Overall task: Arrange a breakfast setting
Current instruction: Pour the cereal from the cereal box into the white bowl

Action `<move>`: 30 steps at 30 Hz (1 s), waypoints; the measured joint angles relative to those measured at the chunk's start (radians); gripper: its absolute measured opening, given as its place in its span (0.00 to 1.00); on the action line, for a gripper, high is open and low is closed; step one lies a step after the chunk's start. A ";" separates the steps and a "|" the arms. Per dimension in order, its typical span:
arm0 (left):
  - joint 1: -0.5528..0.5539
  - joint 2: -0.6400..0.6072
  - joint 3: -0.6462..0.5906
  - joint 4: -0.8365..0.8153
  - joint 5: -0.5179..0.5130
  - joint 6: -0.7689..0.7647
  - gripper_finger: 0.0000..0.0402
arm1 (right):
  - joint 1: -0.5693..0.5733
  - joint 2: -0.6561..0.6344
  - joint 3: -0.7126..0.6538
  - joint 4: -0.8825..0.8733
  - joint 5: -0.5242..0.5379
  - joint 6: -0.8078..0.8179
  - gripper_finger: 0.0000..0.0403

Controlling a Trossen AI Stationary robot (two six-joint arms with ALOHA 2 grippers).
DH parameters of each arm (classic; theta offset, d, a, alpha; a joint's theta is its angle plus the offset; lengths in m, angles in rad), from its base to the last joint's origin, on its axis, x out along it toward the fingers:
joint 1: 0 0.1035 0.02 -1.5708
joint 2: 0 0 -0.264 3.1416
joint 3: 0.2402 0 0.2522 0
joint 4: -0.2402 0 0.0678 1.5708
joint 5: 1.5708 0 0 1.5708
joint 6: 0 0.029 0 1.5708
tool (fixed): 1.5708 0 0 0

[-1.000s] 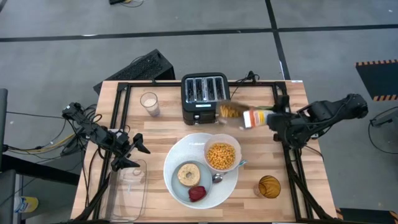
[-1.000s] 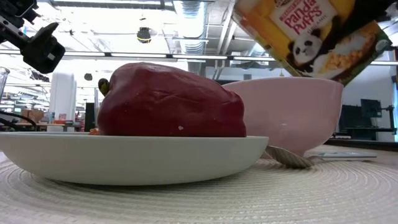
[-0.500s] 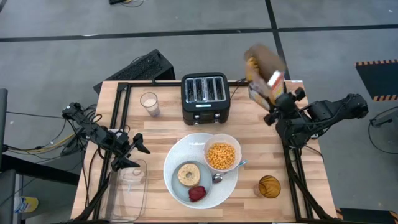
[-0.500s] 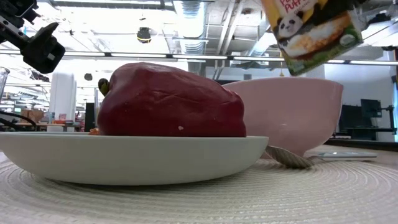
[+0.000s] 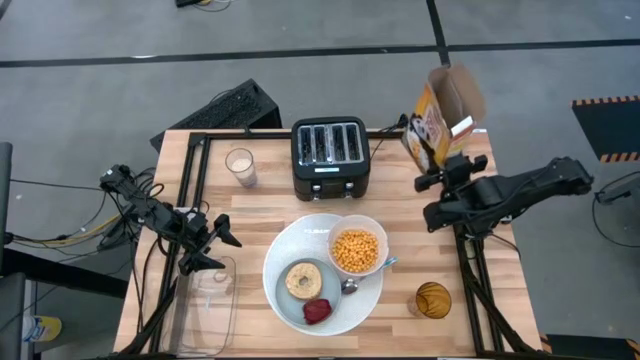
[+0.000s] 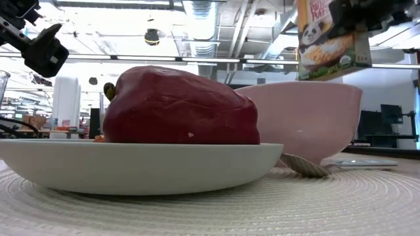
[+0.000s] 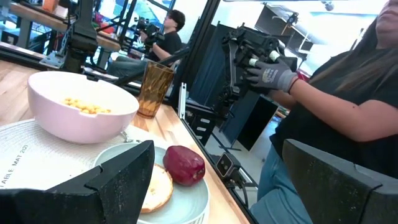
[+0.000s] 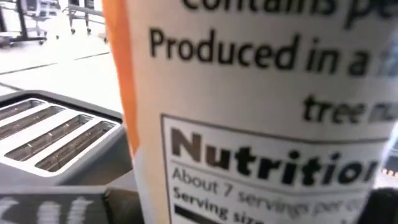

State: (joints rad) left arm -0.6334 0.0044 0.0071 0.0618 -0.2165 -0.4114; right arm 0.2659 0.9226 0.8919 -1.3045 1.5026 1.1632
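My right gripper [image 5: 447,172] is shut on an orange cereal box [image 5: 440,120] with a panda on it. It holds the box upright over the table's far right corner, open top up. The pale pink bowl [image 5: 357,247] of orange cereal [image 5: 355,250] stands on the large round white plate [image 5: 280,250], which is woven like a mat. A pale blue-grey plate [image 5: 335,305] there carries the tan bagel [image 5: 303,279] and the red food piece [image 5: 317,311]. The blue-handled spoon [image 5: 372,273] lies beside the bowl. My left gripper [image 5: 215,245] is open and empty at the table's left. My right gripper pinches the cereal box's lower part [image 5: 438,152] between its two fingers, coming level from the table's right side. The printed nutrition panel [image 8: 261,124] fills the right wrist view. The box [image 6: 331,36] stands upright, lifted clear of the table.
A black four-slot toaster [image 5: 330,155] stands at the far middle, a glass of milk [image 5: 240,165] to its left. An amber cup [image 5: 433,299] is near the right front. A clear container [image 5: 205,300] lies front left. A person's gloved hand [image 7: 270,74] shows beyond the table.
My right gripper has carried the cereal box from above the bowl toward the table's far right corner. The box has turned from tipped over, mouth toward the bowl, to upright.
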 joint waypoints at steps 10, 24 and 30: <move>0.000 0.000 0.000 0.000 0.000 0.000 0.85 | -0.054 0.000 -0.228 0.265 0.014 0.038 0.53; 0.000 0.000 0.000 0.000 0.000 0.000 0.85 | -0.066 0.032 -0.494 0.610 0.014 0.034 0.53; 0.000 0.000 0.000 0.000 0.000 0.000 0.85 | -0.066 0.085 -0.522 0.640 0.007 0.062 0.53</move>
State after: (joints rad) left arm -0.6334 0.0048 0.0071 0.0620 -0.2165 -0.4114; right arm 0.2001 1.0075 0.3697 -0.6645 1.5100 1.2252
